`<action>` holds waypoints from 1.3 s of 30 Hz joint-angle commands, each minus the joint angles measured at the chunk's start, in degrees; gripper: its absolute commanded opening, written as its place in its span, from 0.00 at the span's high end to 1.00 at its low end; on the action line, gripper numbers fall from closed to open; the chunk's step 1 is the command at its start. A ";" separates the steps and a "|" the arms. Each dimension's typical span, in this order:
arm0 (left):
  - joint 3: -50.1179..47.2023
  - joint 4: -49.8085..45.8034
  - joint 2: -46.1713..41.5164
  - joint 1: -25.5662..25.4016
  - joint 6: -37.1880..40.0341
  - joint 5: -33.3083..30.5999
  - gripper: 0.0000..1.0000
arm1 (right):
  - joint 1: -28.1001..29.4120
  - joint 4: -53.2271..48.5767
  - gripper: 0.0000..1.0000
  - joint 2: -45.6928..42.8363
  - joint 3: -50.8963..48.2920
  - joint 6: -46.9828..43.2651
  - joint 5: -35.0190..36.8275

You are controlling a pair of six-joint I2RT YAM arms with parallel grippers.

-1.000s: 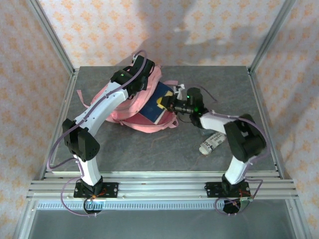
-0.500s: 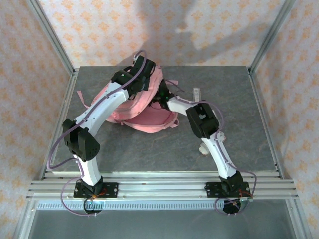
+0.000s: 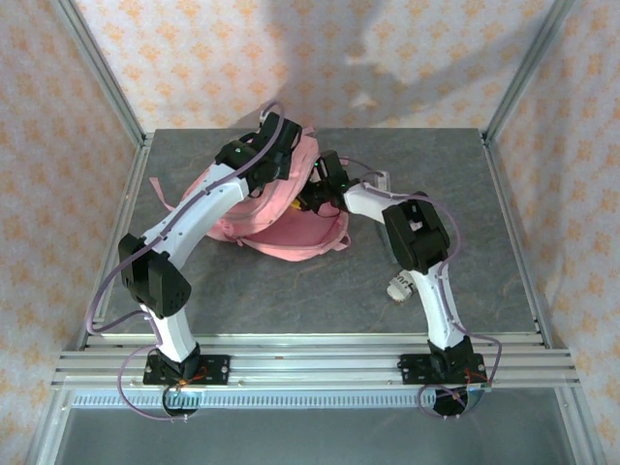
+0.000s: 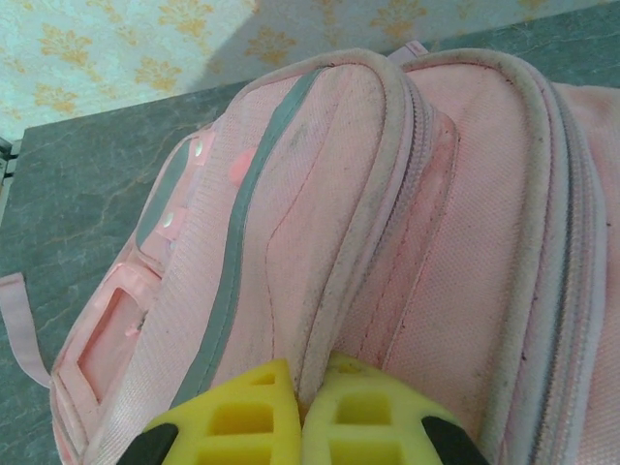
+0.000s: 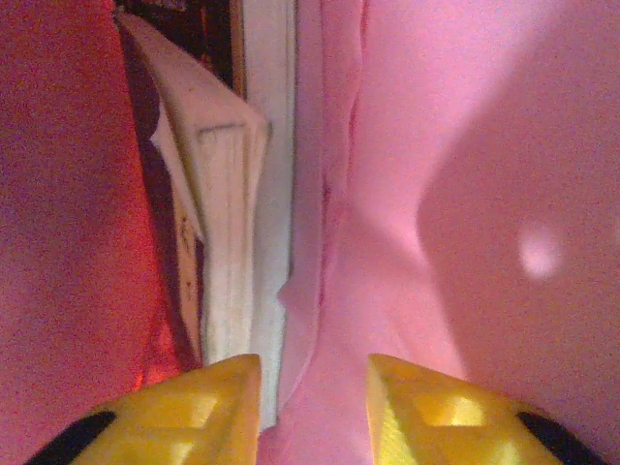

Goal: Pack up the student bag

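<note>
Left tool point(image 4: 302, 383) clamped on student bag point(image 4: 387, 213) seam; right tool point(image 5: 312, 373) slightly apart inside bag beside book point(image 5: 228, 194). Seat book deep, withdraw straight, avoid lining.

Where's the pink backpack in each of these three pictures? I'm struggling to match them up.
Top external: the student bag lies on the table, left of centre.
Left wrist: its pink outside rises above the left gripper, which pinches a seam.
Right wrist: its pink lining, beside a book, ahead of the right gripper.
Shared landmark: the pink fabric itself.
</note>
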 commanded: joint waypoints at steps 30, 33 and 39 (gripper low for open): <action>-14.71 27.22 -3.22 -0.01 -31.51 6.55 1.00 | -2.92 -4.96 0.65 -40.16 -42.89 -19.01 18.62; -12.28 27.71 -0.69 -0.12 -34.15 7.10 1.00 | -1.51 -5.30 0.65 -46.20 -47.22 -20.94 25.13; -6.08 26.46 3.83 -0.48 -38.90 1.63 1.00 | 5.56 -0.70 0.65 -45.45 -49.18 -22.33 24.79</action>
